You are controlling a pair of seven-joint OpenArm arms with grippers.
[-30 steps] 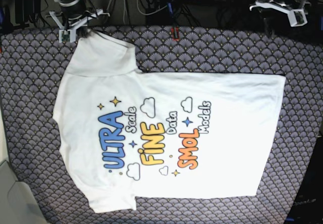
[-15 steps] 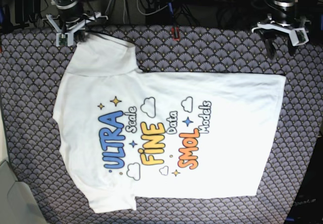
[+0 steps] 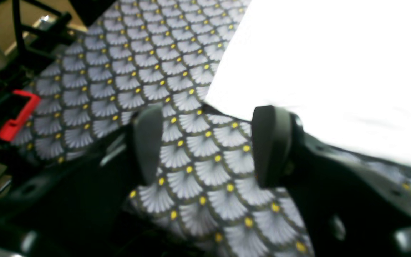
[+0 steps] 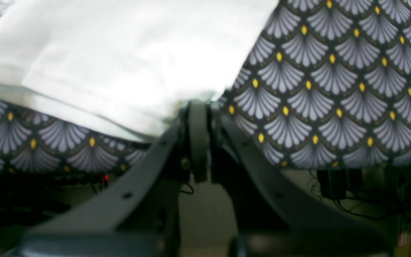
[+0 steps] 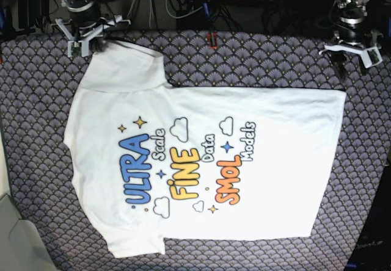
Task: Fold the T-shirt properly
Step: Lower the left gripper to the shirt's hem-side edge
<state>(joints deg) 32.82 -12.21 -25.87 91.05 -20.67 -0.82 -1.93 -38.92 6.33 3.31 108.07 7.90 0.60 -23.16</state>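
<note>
The white T-shirt (image 5: 256,109) lies flat and print-up on the patterned table, collar to the left and hem to the right. My right gripper (image 5: 85,39) is at the far left, at the corner of the upper sleeve. In the right wrist view its jaws (image 4: 198,107) are shut, with the tips touching the edge of the sleeve (image 4: 120,53); I cannot tell whether cloth is pinched between them. My left gripper (image 5: 354,52) is at the far right, open and empty. In the left wrist view it (image 3: 209,150) hovers over bare table just off the corner of the shirt's hem (image 3: 316,53).
A fan-patterned cloth (image 5: 256,63) covers the table. Cables and dark gear (image 5: 183,2) run along the back edge. A red clamp (image 3: 16,114) sits at the table's edge beside the left gripper. A grey surface (image 5: 12,234) lies off the front left corner.
My left gripper has moved right and down toward the shirt's upper hem corner. My right gripper has shifted slightly at the sleeve. The shirt has not moved.
</note>
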